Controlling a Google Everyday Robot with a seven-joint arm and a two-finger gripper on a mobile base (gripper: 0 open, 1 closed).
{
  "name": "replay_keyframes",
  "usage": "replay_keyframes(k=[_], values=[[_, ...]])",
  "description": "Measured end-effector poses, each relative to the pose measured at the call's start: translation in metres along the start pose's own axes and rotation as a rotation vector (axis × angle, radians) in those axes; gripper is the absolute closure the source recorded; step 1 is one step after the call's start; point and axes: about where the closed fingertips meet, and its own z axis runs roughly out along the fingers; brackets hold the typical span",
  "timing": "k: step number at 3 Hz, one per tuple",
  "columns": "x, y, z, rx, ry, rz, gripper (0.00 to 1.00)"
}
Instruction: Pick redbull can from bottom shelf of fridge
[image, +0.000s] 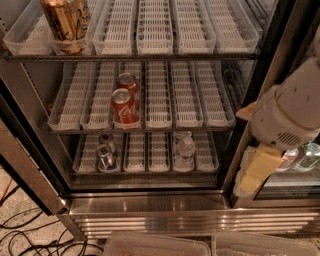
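Observation:
Two slim blue-and-silver redbull cans stand one behind the other in a left lane of the bottom shelf (150, 162): the front can (105, 156) and the rear can (107, 142). The fridge (150, 205) is open, with its steel base below. My gripper (257, 172) hangs at the right, in front of the fridge's black right edge. It is level with the bottom shelf, well right of the cans and outside the fridge. The white arm body (290, 110) is above it.
A clear bottle (185, 150) stands in a right lane of the bottom shelf. Two red cola cans (124, 107) are on the middle shelf and a big gold can (65, 22) on the top shelf. Cables (30, 235) lie on the floor at left.

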Motion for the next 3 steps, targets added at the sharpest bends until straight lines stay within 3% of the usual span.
replay_keyframes(k=[2,3], values=[[-0.029,0.049,0.105,-0.104,-0.127,-0.017,0.0],[-0.042,0.063,0.155,-0.106,-0.186,-0.004,0.0]])
